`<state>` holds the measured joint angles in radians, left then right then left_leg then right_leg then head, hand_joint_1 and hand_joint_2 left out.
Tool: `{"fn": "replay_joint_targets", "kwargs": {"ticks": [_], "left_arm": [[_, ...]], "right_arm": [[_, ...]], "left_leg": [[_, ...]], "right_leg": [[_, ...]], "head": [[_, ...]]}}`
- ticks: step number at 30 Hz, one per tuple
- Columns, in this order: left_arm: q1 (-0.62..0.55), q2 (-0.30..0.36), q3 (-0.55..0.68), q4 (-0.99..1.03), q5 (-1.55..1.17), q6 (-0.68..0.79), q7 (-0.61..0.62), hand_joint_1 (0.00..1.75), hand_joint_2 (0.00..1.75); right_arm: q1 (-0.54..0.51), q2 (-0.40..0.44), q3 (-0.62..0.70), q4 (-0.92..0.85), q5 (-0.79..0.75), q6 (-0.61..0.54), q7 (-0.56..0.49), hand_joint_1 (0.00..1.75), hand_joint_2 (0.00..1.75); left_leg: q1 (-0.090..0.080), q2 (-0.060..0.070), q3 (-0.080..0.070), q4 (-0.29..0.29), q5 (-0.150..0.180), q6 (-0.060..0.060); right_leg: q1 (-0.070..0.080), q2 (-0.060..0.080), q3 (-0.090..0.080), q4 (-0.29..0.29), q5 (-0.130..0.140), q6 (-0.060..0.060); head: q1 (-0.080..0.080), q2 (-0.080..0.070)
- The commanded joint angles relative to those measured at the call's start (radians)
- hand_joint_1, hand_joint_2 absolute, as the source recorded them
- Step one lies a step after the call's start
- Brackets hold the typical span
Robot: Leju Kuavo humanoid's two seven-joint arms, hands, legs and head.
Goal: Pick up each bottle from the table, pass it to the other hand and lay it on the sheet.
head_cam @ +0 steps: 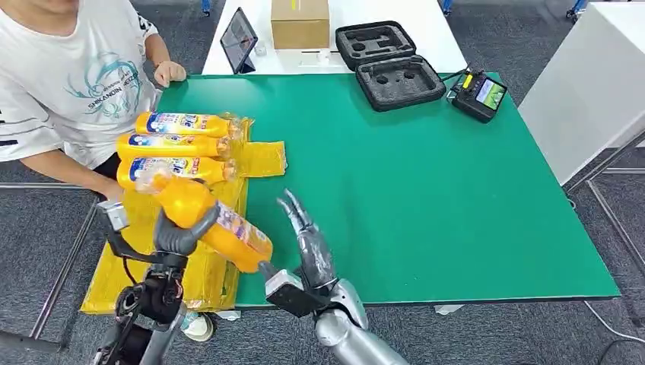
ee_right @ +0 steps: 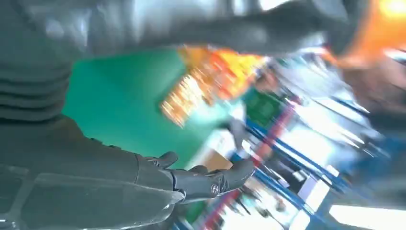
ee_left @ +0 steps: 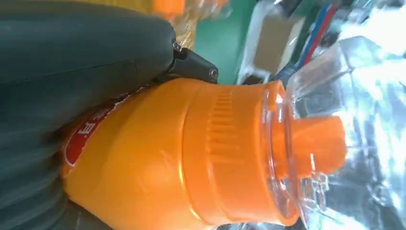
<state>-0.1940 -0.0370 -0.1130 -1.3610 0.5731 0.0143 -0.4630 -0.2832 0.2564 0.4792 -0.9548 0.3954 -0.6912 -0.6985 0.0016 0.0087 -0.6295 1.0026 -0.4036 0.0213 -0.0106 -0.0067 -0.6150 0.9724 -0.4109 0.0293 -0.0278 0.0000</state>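
- Green table (head_cam: 426,190): takes up most of the head view; a white table (head_cam: 357,23) butts against its far edge.
- Person (head_cam: 68,84) in a white printed T-shirt, seated at the far left corner, one hand (head_cam: 169,72) resting on the green edge.
- Yellow sheet (head_cam: 201,277): spread along the table's left side, overhanging the near edge.
- Open black foam case (head_cam: 388,65), cardboard box (head_cam: 300,23), tablet (head_cam: 238,39) and a handheld controller (head_cam: 479,93) at the far side.
- Three orange bottles (head_cam: 179,146) lie side by side on the far part of the sheet, caps pointing right.
- Fourth orange bottle (head_cam: 213,220), clear cap toward the far left: tilted above the sheet, gripped around its upper part by the left hand (head_cam: 179,236).
- Right hand (head_cam: 308,243): fingers spread and extended, holding nothing, just beside the bottle's base.
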Motion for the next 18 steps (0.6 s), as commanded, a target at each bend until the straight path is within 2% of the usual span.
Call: {"fn": "replay_joint_targets", "kwargs": {"ticks": [1, 3, 4, 5, 7, 8, 10, 12, 14, 18], "left_arm": [[-0.094, 0.041, 0.100, -0.128, -0.484, 0.367, -0.181, 1.75, 1.75], [-0.109, 0.053, 0.089, -0.129, -0.563, 0.408, -0.172, 1.75, 1.75], [-0.154, 0.094, 0.047, -0.113, -0.800, 0.475, -0.109, 1.75, 1.75], [-0.176, 0.102, 0.038, -0.089, -0.922, 0.521, -0.087, 1.75, 1.75], [-0.248, 0.155, -0.012, 0.002, -1.211, 0.510, 0.033, 1.75, 1.75], [-0.248, 0.155, -0.012, 0.002, -1.211, 0.510, 0.033, 1.75, 1.75], [-0.248, 0.155, -0.012, 0.002, -1.211, 0.510, 0.033, 1.75, 1.75], [-0.327, 0.184, -0.059, 0.138, -1.376, 0.403, 0.120, 1.75, 1.75], [-0.356, 0.210, -0.098, 0.229, -1.477, 0.347, 0.159, 1.75, 1.75], [-0.355, 0.205, -0.092, 0.244, -1.465, 0.346, 0.154, 1.75, 1.75]], "right_arm": [[0.163, -0.023, -0.118, -0.653, 0.114, -0.007, 0.000, 0.00, 0.00], [0.163, -0.024, -0.114, -0.658, 0.113, -0.007, 0.000, 0.00, 0.00], [0.168, -0.016, -0.121, -0.688, 0.124, -0.007, 0.000, 0.00, 0.00], [0.169, -0.016, -0.122, -0.697, 0.122, -0.007, 0.000, 0.00, 0.00], [0.169, -0.014, -0.122, -0.726, 0.108, -0.007, 0.000, 0.00, 0.00], [0.169, -0.014, -0.122, -0.726, 0.108, -0.007, 0.000, 0.00, 0.00], [0.169, -0.014, -0.122, -0.726, 0.108, -0.007, 0.000, 0.00, 0.00], [0.155, -0.010, -0.117, -0.755, 0.106, -0.007, 0.000, 0.00, 0.00], [0.143, -0.014, -0.104, -0.739, 0.097, -0.007, 0.000, 0.00, 0.00], [0.139, -0.015, -0.102, -0.734, 0.098, -0.007, 0.000, 0.00, 0.00]], "left_leg": [[0.001, -0.003, -0.002, 0.002, -0.001, -0.001], [0.001, -0.003, -0.002, 0.002, 0.000, -0.001], [0.001, -0.003, -0.001, 0.001, 0.000, -0.001], [0.001, -0.005, 0.000, 0.002, -0.001, -0.001], [0.001, -0.005, -0.002, 0.001, 0.001, -0.001], [0.002, -0.008, 0.000, 0.003, 0.000, -0.002], [0.002, -0.005, 0.002, 0.001, -0.001, -0.001], [0.001, -0.003, 0.002, 0.000, 0.000, -0.001], [0.001, -0.004, 0.003, 0.000, 0.000, -0.001], [0.001, -0.002, 0.004, -0.001, 0.000, -0.001]], "right_leg": [[0.001, -0.002, -0.001, 0.002, -0.002, -0.001], [0.002, -0.002, -0.001, 0.001, -0.001, -0.001], [0.001, -0.003, 0.000, 0.001, -0.001, -0.001], [0.001, -0.004, 0.002, 0.002, -0.003, -0.001], [0.001, -0.005, -0.001, 0.001, -0.001, -0.001], [0.002, -0.007, 0.002, 0.002, -0.003, -0.002], [0.001, -0.005, 0.004, 0.001, -0.003, -0.001], [0.001, -0.002, 0.003, 0.000, -0.001, -0.001], [0.001, -0.004, 0.003, 0.001, -0.001, -0.001], [0.000, -0.002, 0.005, 0.000, -0.001, -0.001]], "head": [[0.000, 0.000], [0.000, 0.000], [0.000, 0.000], [0.000, 0.000], [0.000, 0.000], [0.000, 0.000], [0.001, 0.000], [0.000, 0.000], [0.000, 0.000], [0.000, 0.000]]}}
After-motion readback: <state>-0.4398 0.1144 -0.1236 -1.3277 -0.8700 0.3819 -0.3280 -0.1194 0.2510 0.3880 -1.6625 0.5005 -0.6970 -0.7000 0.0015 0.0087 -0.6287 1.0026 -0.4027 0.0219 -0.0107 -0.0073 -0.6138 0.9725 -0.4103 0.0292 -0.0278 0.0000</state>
